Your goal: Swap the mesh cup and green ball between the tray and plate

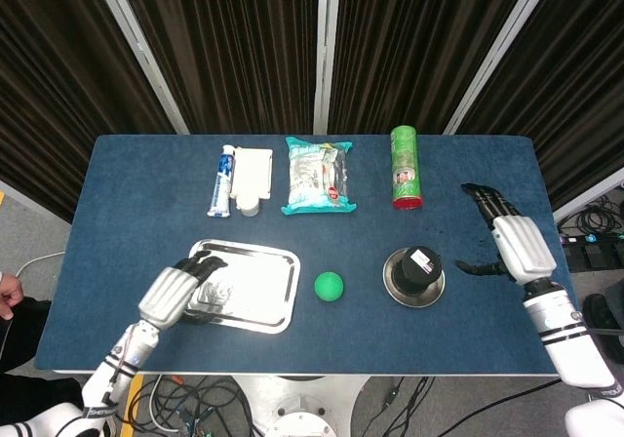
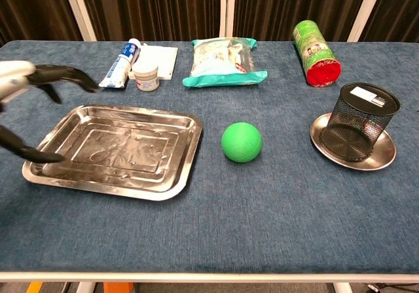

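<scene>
Ball (image 1: 329, 286) is sitting on the bare bench (image 1: 146, 174) w/ the tray (image 1: 283, 266) just to its left and the plate (image 1: 398, 296) to its right, touching neither. Cup (image 1: 419, 268) is standing upside down on the plate. Left hand (image 1: 178, 291) is hovering over the tray's left end, fingers apart, holding nothing. Right hand (image 1: 515, 245) is hanging well right of the ball, past the plate, also spread & empty.

Handling, as a guess: ball is looking light, smooth, prob. rubbery, so it's likely rolling if nudged; best wrapping fingers round its sides from above. Cup is thin wire mesh, light, stiff-ish but dentable; gripping round the wall near the upturned base is safest, gently.
</scene>
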